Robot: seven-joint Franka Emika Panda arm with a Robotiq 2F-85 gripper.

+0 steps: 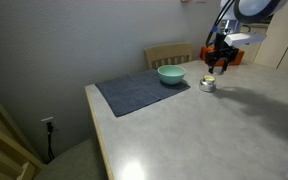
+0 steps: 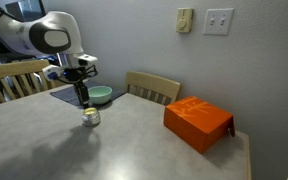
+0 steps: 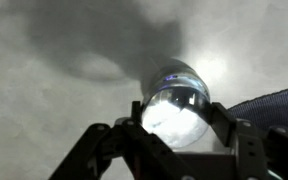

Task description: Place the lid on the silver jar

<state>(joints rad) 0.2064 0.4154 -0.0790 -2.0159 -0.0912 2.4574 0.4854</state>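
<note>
Just beneath the gripper [image 2: 82, 100], the silver jar [image 2: 91, 117] stands on the table [image 2: 134, 150], likely light, rigid, slick polished metal, best taken across its round sides. Fingers [image 3: 119, 140] stand apart, framing it from above; they do not hold it. Beyond sits a teal bowl [image 2: 100, 96].

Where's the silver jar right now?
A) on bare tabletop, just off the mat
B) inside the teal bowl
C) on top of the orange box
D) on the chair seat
A: the silver jar stands on the bare tabletop just past the edge of the gray mat. The teal bowl sits on the mat, and the orange box is well away.
</note>
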